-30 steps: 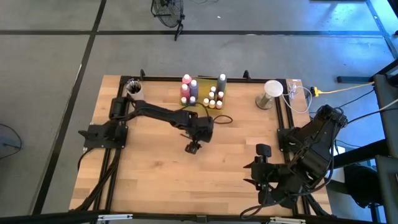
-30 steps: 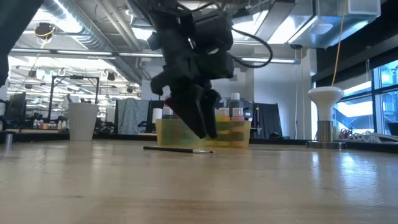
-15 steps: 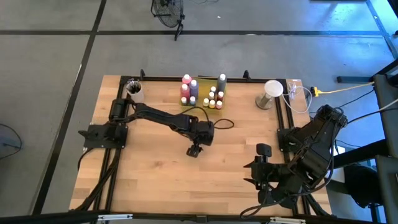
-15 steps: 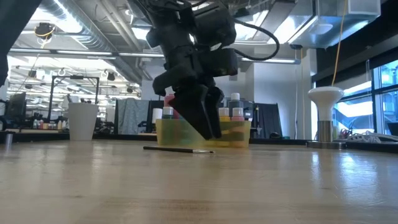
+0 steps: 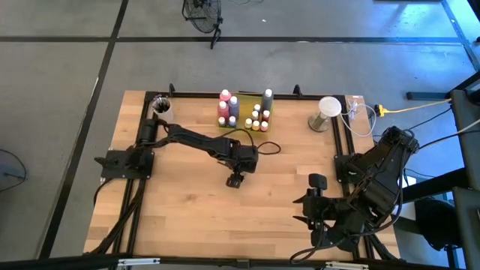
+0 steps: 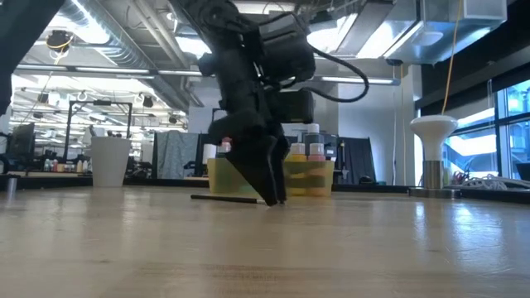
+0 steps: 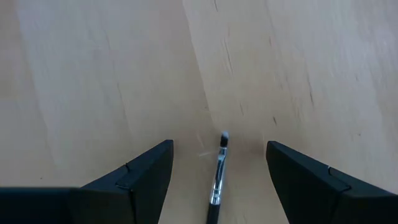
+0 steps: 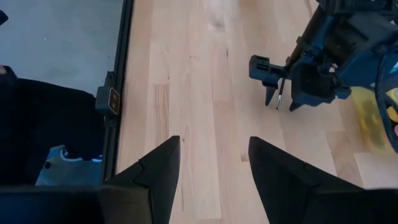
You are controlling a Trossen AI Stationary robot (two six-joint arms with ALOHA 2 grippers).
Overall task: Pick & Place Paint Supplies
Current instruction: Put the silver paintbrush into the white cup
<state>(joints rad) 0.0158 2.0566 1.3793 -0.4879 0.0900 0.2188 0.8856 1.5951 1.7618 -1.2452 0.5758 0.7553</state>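
A thin dark brush point(image 7: 216, 183) with a white tip point(image 7: 224, 135) lies flat on the wooden table near its middle. My left gripper point(image 7: 219, 143) points steeply down over it, open, with one finger on each side of the brush's tip end and not touching it; the low view shows the fingertips point(image 6: 273, 197) close to the table. The other paint bottles point(image 5: 253, 112) stand in a yellow tray point(image 6: 217, 175) at the far edge. My right gripper point(image 8: 214, 140) hangs open and empty above the near right of the table.
A pale cup point(image 5: 160, 106) stands at the far left corner and an upturned white cup point(image 5: 328, 112) at the far right. A black cable point(image 5: 270, 145) loops beside the left arm. Bare wood lies between the brush and the near edge.
My left gripper has sunk toward the table over the brush and rolled a little about its own axis, its fingers still apart. The brush has not moved.
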